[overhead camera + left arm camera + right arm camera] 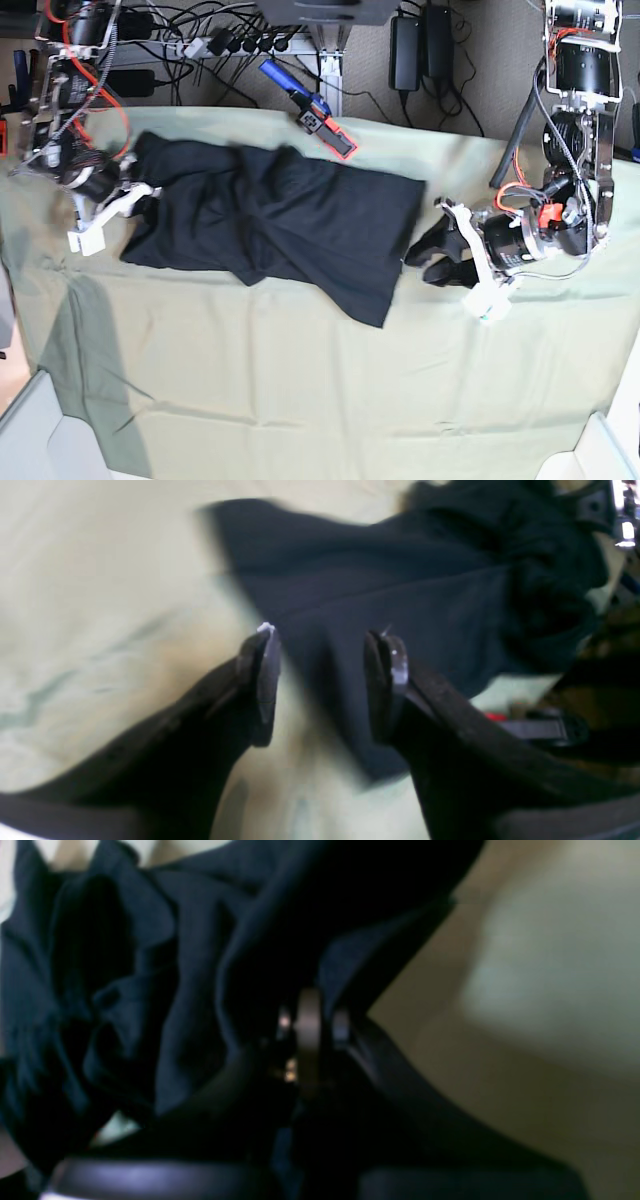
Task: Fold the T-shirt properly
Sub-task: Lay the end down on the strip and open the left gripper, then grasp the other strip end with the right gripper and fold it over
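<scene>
The black T-shirt point(290, 215) lies crumpled and spread sideways on the pale green cloth point(300, 400). At the shirt's left edge in the base view, my right gripper point(140, 196) is shut on the T-shirt. The right wrist view shows its fingers point(307, 1025) pressed together on a bunched fold of the dark fabric point(150, 965). My left gripper point(427, 258) stands open just off the shirt's right edge. In the left wrist view its two fingertips point(324, 635) hover apart over a corner of the T-shirt point(400, 580), with nothing held between them.
A blue and red tool point(312, 110) lies at the cloth's back edge. Cables and power bricks point(405, 50) crowd the floor behind the table. Bare green cloth stretches in front of the shirt toward the near edge.
</scene>
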